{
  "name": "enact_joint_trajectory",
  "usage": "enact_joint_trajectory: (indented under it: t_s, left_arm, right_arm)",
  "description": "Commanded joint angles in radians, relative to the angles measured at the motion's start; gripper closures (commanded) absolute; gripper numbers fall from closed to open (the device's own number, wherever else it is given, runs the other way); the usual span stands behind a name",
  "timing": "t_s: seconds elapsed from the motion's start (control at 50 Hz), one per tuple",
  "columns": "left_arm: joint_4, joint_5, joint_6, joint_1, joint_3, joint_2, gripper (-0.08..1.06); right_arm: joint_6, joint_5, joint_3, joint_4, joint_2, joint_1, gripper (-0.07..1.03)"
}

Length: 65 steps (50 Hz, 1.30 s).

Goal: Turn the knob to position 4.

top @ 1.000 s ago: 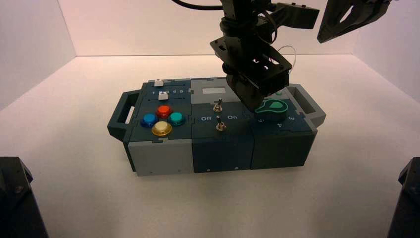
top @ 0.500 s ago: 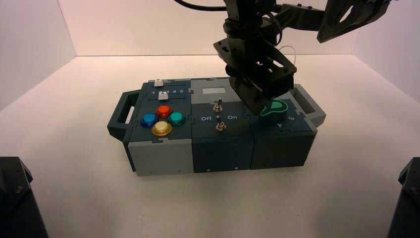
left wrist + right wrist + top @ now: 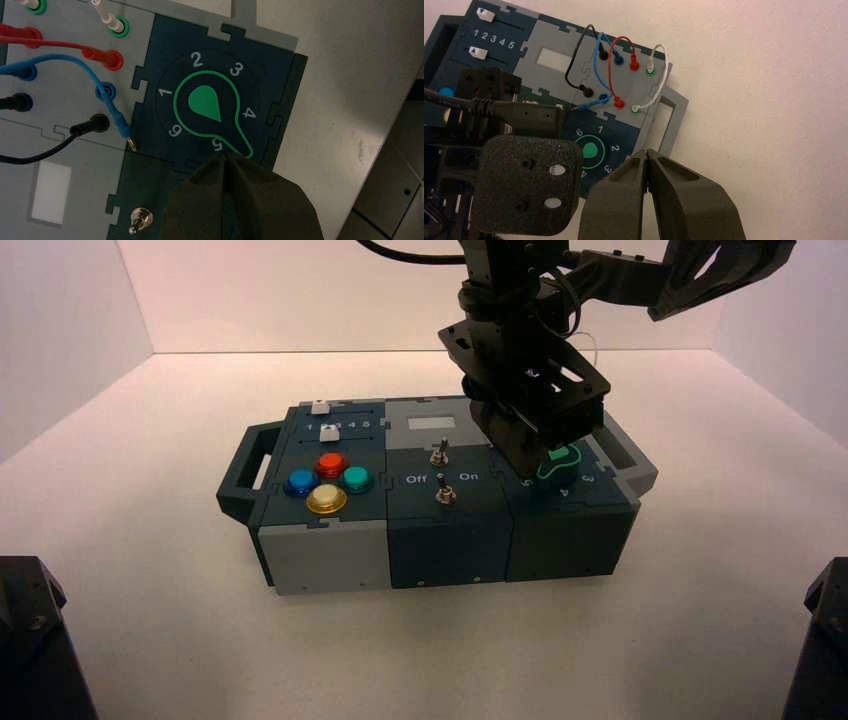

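Observation:
The knob (image 3: 206,102) is a dark-green dial with a lighter teardrop top, on the right block of the box (image 3: 450,540). In the left wrist view its pointer tip lies between the printed 4 (image 3: 248,114) and 5. My left gripper (image 3: 225,156) is shut, with its tips against the pointer's tip near the 5. From above, the left gripper (image 3: 528,465) covers the left part of the knob (image 3: 558,465). My right gripper (image 3: 647,152) is shut on nothing and hangs high beside the box's right end, away from the knob (image 3: 590,148).
Two metal toggle switches (image 3: 438,452) stand on the middle block just left of the knob. Coloured push buttons (image 3: 327,498) and sliders (image 3: 320,408) are on the left block. Plugged wires (image 3: 60,45) lie behind the knob. A handle (image 3: 625,450) juts from the box's right end.
The left gripper has moved right over the knob. The knob's pointer has swung with it from the 5 side toward the 4. The right arm has shifted slightly.

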<state>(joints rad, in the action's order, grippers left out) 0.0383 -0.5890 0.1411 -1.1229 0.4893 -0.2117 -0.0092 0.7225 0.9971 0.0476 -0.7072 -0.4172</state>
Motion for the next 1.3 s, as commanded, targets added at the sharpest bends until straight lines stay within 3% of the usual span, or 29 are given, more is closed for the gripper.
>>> enact_joint_trajectory:
  t_s: [0.02, 0.28, 0.74, 1.3]
  left_arm:
    - [0.002, 0.003, 0.006, -0.006, -0.018, 0.021, 1.01]
    - [0.005, -0.003, 0.005, -0.006, -0.029, 0.015, 1.01]
    - [0.005, -0.014, 0.006, -0.025, -0.067, -0.021, 1.01]
    - [0.006, -0.018, 0.005, -0.032, -0.077, -0.029, 1.01]
  right_arm:
    - [-0.002, 0.015, -0.009, 0.018, -0.015, 0.005, 0.98]
    - [0.002, 0.087, -0.008, 0.04, -0.086, -0.003, 0.98]
    - [0.005, 0.189, -0.044, 0.133, -0.121, -0.041, 0.98]
    - [0.005, 0.259, -0.078, 0.132, -0.12, -0.043, 0.98]
